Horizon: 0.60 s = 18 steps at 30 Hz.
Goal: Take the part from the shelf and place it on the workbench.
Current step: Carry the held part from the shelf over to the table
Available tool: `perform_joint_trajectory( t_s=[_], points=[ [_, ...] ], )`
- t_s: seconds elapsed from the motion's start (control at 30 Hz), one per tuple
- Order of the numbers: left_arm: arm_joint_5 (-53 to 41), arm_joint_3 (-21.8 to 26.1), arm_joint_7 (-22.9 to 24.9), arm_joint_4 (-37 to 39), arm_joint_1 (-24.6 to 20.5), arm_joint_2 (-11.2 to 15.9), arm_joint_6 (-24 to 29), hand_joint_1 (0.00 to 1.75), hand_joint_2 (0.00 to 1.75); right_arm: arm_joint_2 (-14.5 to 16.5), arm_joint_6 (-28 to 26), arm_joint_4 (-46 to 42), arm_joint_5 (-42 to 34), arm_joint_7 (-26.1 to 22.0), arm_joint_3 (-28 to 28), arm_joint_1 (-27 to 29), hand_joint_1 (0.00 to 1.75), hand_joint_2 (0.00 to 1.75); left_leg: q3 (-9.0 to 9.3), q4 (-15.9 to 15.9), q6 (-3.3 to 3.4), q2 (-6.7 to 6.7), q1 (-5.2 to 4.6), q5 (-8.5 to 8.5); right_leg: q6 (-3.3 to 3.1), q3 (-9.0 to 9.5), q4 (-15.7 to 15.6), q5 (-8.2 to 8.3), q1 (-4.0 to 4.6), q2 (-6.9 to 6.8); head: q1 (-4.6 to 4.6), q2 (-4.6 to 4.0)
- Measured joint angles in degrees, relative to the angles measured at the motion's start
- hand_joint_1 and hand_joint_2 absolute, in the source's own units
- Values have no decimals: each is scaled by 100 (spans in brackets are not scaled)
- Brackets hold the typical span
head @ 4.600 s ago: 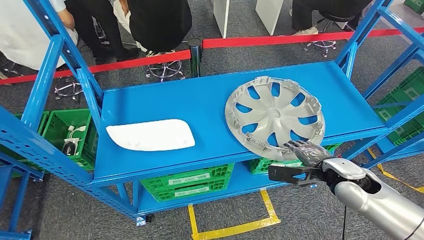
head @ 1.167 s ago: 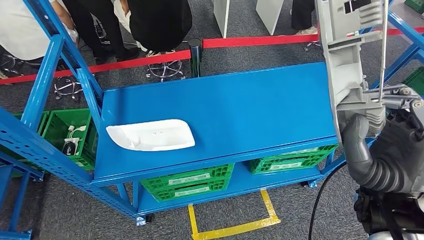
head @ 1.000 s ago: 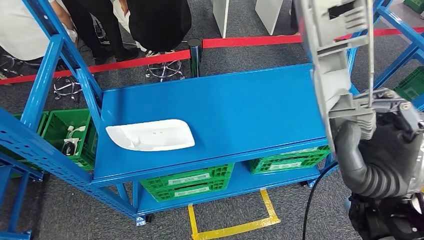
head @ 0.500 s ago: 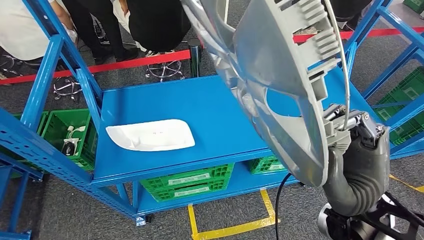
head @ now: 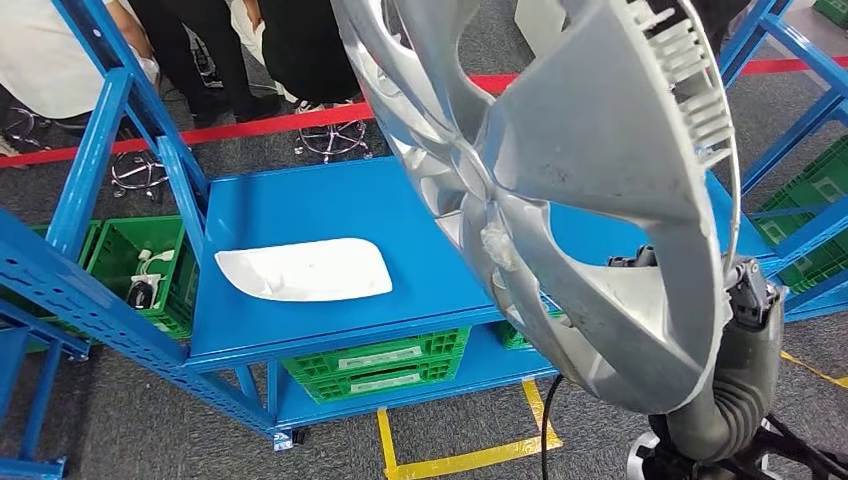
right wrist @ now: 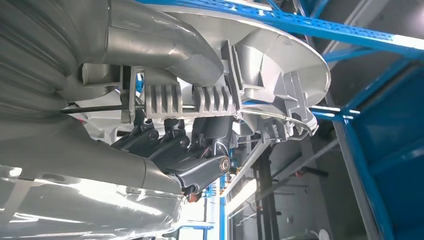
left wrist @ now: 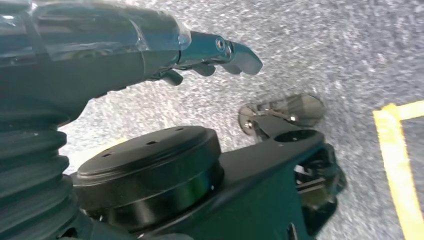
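One part, the silver wheel cover (head: 600,200), is off the blue shelf (head: 330,215) and carried high and close to the head camera, tilted on edge. In the head view it hides the right half of the shelf. The right arm (head: 735,390) rises beneath its lower right rim. A white panel (head: 305,270) lies on the left of the shelf surface, with green crates (head: 375,362) on the level below. A red barrier tape (head: 250,122) and seated people are at the far side.

In the left wrist view, the left hand (left wrist: 165,47) hangs over grey carpet. Its fingers are extended and apart, holding nothing. A yellow floor line (left wrist: 400,165) runs nearby.

In the right wrist view, the right hand (right wrist: 175,145) grips the rim of the wheel cover, dark fingers curled up into the ribbed clips on its inner face.

Judgement: the pick is complete and the carry step is in hand. No workbench is visible, so the next move calls for turning the body toward it while keeping the grip firm, because the cover is wide and held at one edge.
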Motion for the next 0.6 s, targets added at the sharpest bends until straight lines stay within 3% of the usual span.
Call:
perform_joint_trajectory(
  t_s=[0.37, 0.6],
  points=[
    [333, 40, -666, -7, -1, 296, 84, 0, 175, 236, 0, 13, 484, -338, -24, 390, 175, 175, 1, -1, -1, 0, 4, 1, -5, 3, 1, -3, 2, -2, -1, 0],
    [479, 77, -371, -11, -1, 404, 11, 0, 175, 401, -309, 111, 688, -508, 80, 571, 175, 175, 0, -2, -1, 1, 3, 1, -7, 3, 1, -5, 1, -3, 2, 0]
  ],
)
